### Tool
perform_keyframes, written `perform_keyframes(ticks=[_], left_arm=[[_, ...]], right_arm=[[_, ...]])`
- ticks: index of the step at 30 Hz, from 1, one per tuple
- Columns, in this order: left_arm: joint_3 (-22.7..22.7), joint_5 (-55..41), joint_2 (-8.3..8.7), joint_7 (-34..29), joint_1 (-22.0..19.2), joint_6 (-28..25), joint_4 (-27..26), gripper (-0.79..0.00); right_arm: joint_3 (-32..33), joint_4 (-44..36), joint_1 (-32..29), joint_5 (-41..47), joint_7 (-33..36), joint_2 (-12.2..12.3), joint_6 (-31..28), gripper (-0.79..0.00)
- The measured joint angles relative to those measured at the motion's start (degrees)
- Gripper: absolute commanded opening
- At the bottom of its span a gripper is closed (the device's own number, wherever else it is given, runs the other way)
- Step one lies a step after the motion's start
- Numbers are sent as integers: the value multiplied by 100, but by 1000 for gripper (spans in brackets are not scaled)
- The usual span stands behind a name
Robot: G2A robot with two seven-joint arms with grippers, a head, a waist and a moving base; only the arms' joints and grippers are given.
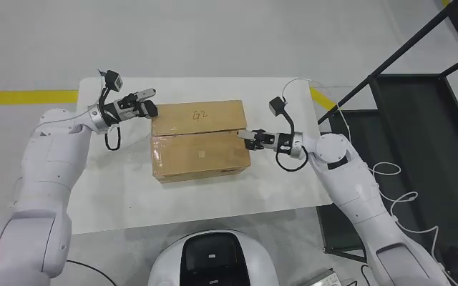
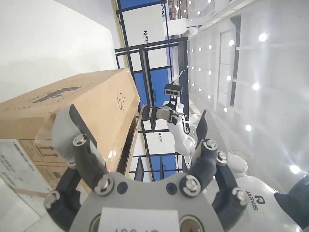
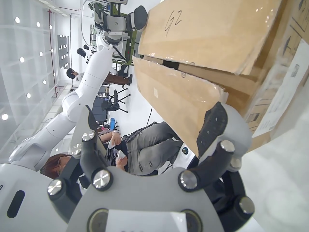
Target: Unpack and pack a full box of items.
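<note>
Since the brown cardboard box (image 1: 200,146) stands in the middle of the white worktop (image 1: 118,189) with its two long top flaps laid almost flat, I judge that the work is at the opening step. The far flap (image 1: 199,116), which has a handwritten mark, and the near flap (image 1: 202,154) meet at a seam along the length of the box. In the right wrist view a dark gap shows between them.

The left claw (image 1: 148,100) is at one short end of the box, by the end of the far flap, spread wide with nothing in it. The right claw (image 1: 249,137) is at the opposite short end, at the seam. It is also wide and holds nothing. One of its finger pads (image 3: 212,124) is just beside the corner of the near flap, which is a little raised there. I cannot tell whether it touches.

The cardboard looks stiff, so a flap should turn on its fold as one board. The free edge is thin and ragged, with pieces of clear tape (image 3: 275,8) that may be slippery. I think the best hold is a pinch on the raised corner. The task calls the box full, so it is probably heavy enough not to slide when a flap is lifted.
</note>
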Motion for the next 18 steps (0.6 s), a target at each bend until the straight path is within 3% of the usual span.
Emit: perform_keyframes(ticks=[12, 18], left_arm=[[-156, -84, 134, -20, 299, 129, -575, 0], [-303, -142, 244, -227, 480, 231, -859, 0]], right_arm=[[-592, 738, 934, 504, 131, -210, 809, 0], [-961, 1312, 1443, 674, 128, -368, 895, 0]])
